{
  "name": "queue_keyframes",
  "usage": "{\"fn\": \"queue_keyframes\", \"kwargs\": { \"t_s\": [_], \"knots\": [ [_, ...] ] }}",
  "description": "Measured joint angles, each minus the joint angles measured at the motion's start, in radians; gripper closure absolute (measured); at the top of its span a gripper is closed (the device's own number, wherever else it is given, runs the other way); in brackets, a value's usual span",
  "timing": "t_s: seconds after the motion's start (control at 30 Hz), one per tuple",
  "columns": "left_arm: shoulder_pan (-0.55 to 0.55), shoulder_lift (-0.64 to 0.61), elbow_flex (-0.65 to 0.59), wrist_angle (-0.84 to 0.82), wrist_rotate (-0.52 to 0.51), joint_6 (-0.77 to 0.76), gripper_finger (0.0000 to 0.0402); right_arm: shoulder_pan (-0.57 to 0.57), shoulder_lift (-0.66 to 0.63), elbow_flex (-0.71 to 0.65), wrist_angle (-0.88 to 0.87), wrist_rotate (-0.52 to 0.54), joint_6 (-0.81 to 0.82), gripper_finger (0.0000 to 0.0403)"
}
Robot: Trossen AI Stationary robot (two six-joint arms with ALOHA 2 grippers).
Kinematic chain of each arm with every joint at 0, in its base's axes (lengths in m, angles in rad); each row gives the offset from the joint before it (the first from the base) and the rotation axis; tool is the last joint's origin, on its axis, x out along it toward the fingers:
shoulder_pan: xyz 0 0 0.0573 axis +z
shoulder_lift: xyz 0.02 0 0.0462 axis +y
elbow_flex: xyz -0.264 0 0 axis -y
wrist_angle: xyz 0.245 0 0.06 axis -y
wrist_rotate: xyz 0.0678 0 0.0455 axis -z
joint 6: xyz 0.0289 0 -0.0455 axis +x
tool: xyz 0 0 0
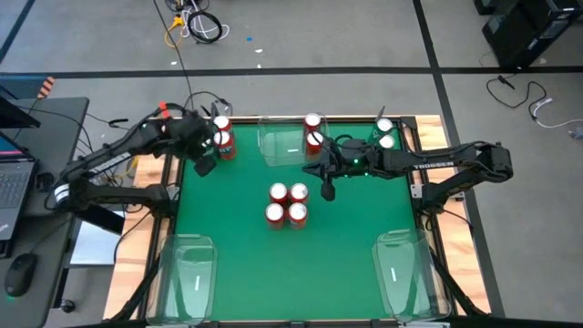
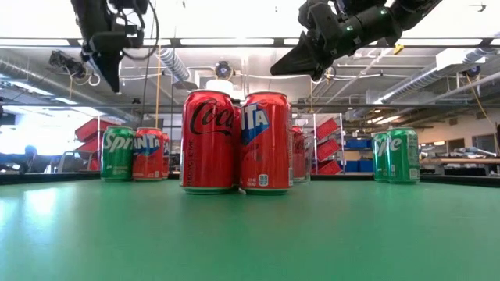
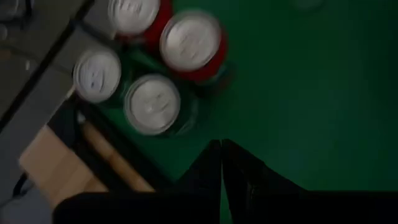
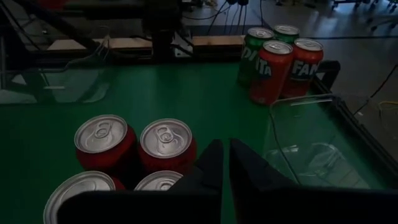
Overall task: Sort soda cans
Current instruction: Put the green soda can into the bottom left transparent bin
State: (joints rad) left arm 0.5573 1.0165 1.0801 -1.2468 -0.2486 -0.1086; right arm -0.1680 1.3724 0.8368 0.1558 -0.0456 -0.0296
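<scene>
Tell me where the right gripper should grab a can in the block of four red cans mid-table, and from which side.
Grip a can around its round wall just under the silver top, coming straight down. All four stand upright and packed together, so sideways entry looks blocked. This corner can lies nearest the right gripper, and two of its sides are free.

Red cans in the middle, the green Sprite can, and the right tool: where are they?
Red cans [image 1: 286, 203]: high view, centre of the four tops.
Green Sprite can [image 2: 117, 154]: low view, its label.
Right tool [image 1: 328, 191]: high view, fingertips.
</scene>
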Motion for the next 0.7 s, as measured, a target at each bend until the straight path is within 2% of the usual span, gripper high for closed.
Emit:
{"fn": "queue_keyframes", "kwargs": {
  "t_s": [0.23, 0.47, 0.7],
  "knots": [
    [0.107, 0.081, 0.0, -0.008, 0.008, 0.027, 0.0382, 0.0, 0.0, 0.0, 0.0, 0.0, 0.0, 0.0393],
    [0.137, 0.157, 0.0, -0.033, -0.019, 0.03, 0.0378, 0.0, 0.001, -0.022, 0.013, 0.0, 0.002, 0.0392],
    [0.137, 0.203, 0.0, -0.019, -0.033, 0.072, 0.0325, 0.001, 0.001, -0.055, 0.017, 0.0, 0.011, 0.0396]
  ]
}}
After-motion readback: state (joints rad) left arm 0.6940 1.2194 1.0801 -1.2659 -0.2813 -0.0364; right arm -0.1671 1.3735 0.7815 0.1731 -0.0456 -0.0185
